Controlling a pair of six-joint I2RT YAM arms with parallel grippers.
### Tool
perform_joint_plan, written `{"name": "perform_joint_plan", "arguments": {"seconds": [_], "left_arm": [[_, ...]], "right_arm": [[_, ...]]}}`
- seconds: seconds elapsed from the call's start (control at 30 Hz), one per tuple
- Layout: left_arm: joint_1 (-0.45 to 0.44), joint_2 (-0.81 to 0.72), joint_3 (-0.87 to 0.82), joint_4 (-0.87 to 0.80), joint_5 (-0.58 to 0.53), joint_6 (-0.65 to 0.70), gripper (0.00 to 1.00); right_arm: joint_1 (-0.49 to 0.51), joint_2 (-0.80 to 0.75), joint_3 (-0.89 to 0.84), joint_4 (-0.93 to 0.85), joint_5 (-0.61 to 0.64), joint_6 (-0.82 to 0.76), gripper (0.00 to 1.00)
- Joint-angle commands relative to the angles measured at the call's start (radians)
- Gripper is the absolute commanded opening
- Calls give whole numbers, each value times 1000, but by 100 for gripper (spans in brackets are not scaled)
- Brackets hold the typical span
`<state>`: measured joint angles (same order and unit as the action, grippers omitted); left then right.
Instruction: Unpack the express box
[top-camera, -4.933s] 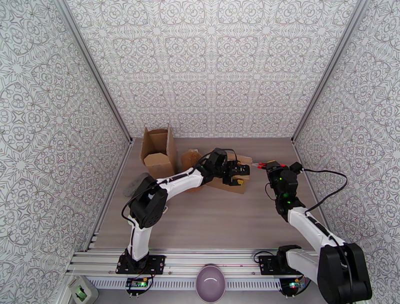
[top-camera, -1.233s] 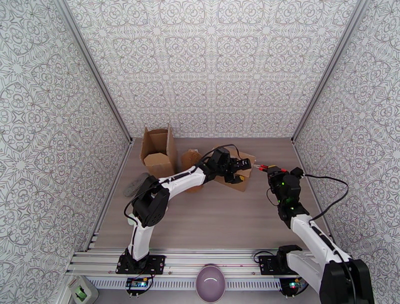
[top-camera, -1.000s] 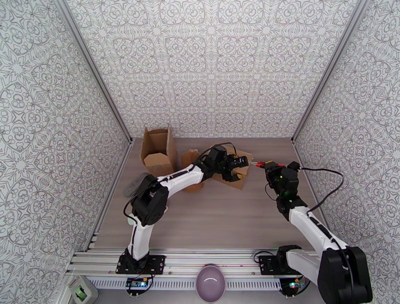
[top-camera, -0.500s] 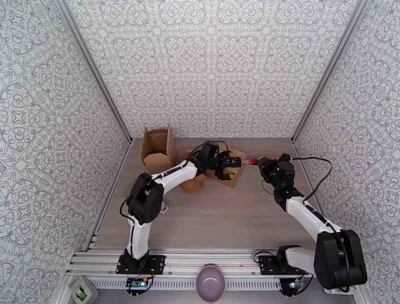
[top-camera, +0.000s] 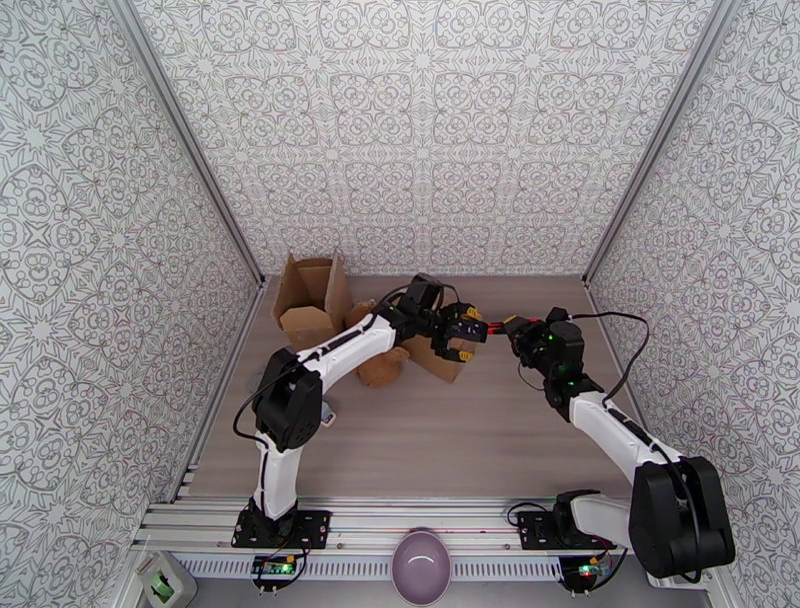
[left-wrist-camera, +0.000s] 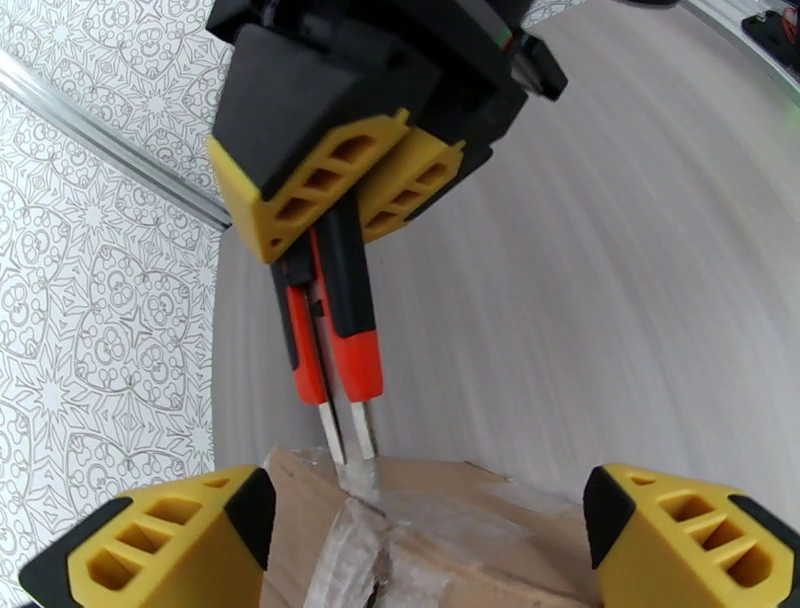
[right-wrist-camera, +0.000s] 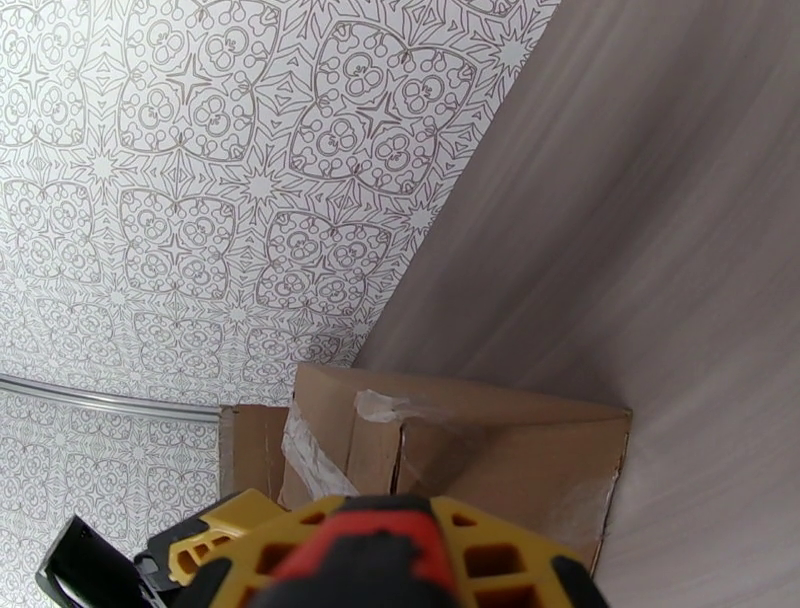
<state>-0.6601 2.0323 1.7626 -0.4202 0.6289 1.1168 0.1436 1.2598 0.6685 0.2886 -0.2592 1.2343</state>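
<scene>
1. Two yellow fingers (left-wrist-camera: 150, 545) of the left gripper (left-wrist-camera: 420, 545) stand wide apart, one on either side of the taped express box (left-wrist-camera: 470, 560).
2. The right gripper (left-wrist-camera: 350, 190) is clamped narrowly on a red-and-black tool (left-wrist-camera: 345, 340), whose metal tips meet the box's taped seam.
3. The box lies at the far centre of the table (top-camera: 450, 440), between the two arms and near an opened carton (top-camera: 310, 295).

bright even light, soft shadows, wrist-view floor blurred

Top camera looks down; 2 close wrist cameras share the box (right-wrist-camera: 480, 470).
</scene>
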Motion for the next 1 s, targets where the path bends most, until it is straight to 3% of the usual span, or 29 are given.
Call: {"name": "perform_joint_plan", "arguments": {"seconds": [0.0,0.23,0.7,0.97], "left_arm": [[25,-34,16,-98,17,88,94],[40,-78,-11,-159,-2,148,96],[54,-40,-83,-63,-17,214,90],[44,25,-56,82,-29,121,87]], "right_arm": [[17,19,18,-70,-35,-16,0],[17,17,29,-91,-25,-31,0],[17,15,51,-101,-15,-22,0],[38,7,57,-99,24,-8,0]]}}
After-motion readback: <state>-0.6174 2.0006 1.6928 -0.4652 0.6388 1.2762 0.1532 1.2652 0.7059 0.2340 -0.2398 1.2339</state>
